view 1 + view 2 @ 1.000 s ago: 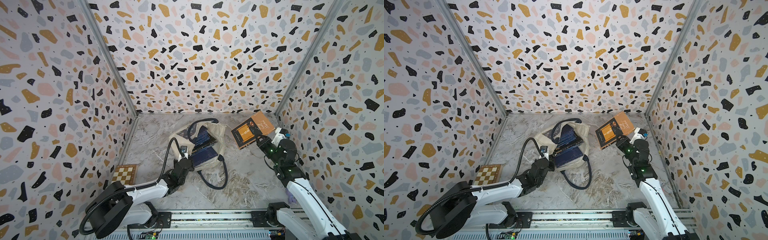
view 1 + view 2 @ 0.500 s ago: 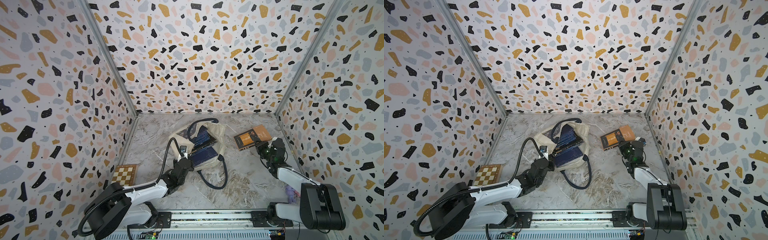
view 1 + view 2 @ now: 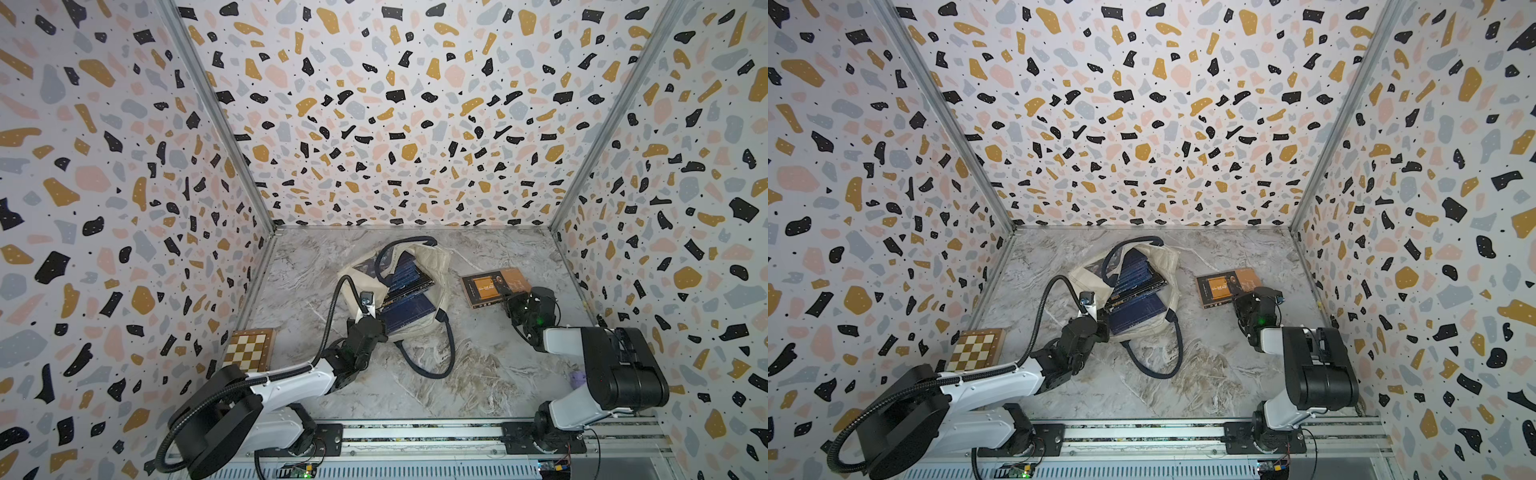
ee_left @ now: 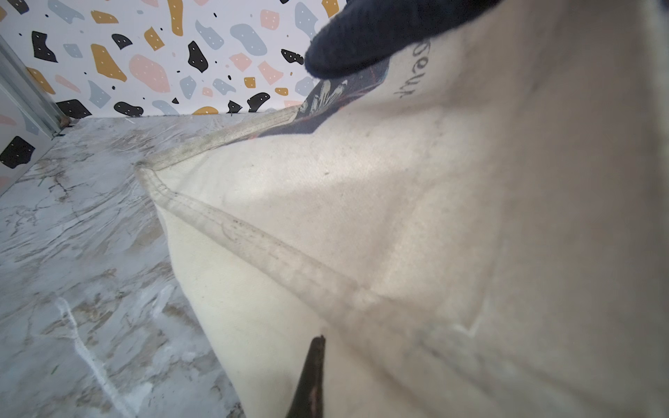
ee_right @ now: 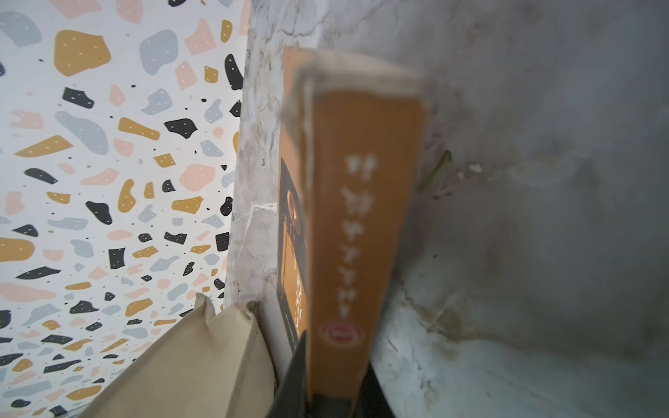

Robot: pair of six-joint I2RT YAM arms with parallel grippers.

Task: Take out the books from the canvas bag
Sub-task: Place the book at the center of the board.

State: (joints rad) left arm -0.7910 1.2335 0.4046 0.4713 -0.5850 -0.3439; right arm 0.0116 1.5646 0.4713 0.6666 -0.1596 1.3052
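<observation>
The canvas bag (image 3: 441, 259) is slumped in the middle of the tabletop (image 3: 478, 374). In both top views a stack of navy books (image 3: 409, 309) pokes out of its opening toward the lower part of the frame. One orange-brown book (image 3: 494, 286) is already out, lying flat on the tabletop just right of the bag.

The right arm (image 3: 569, 345) has its jaws closed on the lower-right edge of that book. In the right wrist view the orange-brown book (image 5: 362, 217) has its spine sitting right between them. The left arm (image 3: 291, 380) is at the bag's lower-left rim with its jaws fully closed, and it looks like they're pinching canvas. The left wrist view is basically all canvas bag (image 4: 398, 217) pressed up close, with one dark fingertip (image 4: 312, 376) showing, though the pinch itself is hidden.

Best guess on the step: book one is being set down while the left side anchors the bag. The next move would be for the right jaws to let go and back off without dragging the book. Then they'd swing over to the bag's opening and take the top navy book by its exposed edge. The books are thin and stacked, so grabbing just one looks fiddly. The chessboard box (image 3: 249, 349) at lower left isn't involved.
</observation>
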